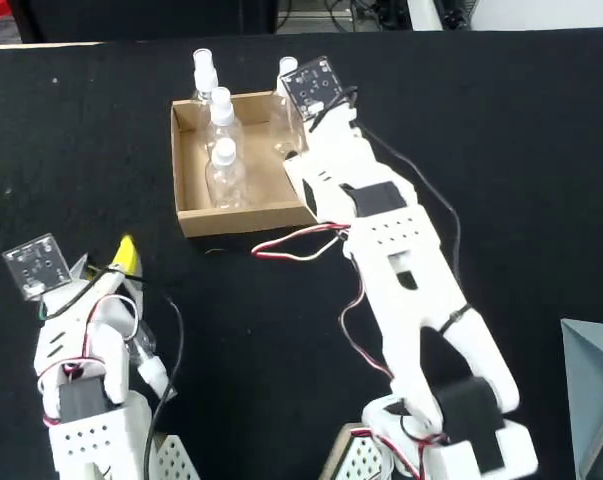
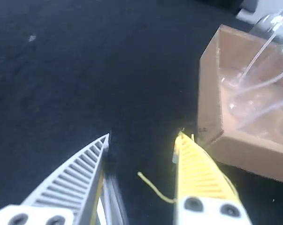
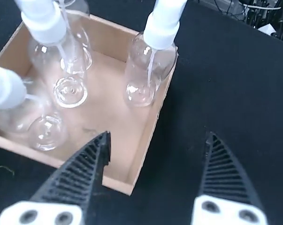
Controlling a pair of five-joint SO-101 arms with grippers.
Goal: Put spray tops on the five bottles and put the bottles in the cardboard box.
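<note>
right gripper (image 3: 158,137) gapes empty over the cardboard box (image 3: 114,33) holding bottles (image 3: 148,70); left gripper (image 2: 143,136) open, empty, near left

Cardboard box (image 1: 231,218): upright bottles (image 1: 226,172) occupy left side and back-right corner; front-right floor open.

Fingers apart on left hand (image 2: 143,138); right hand (image 3: 158,137) likewise, arm outstretched.
</note>
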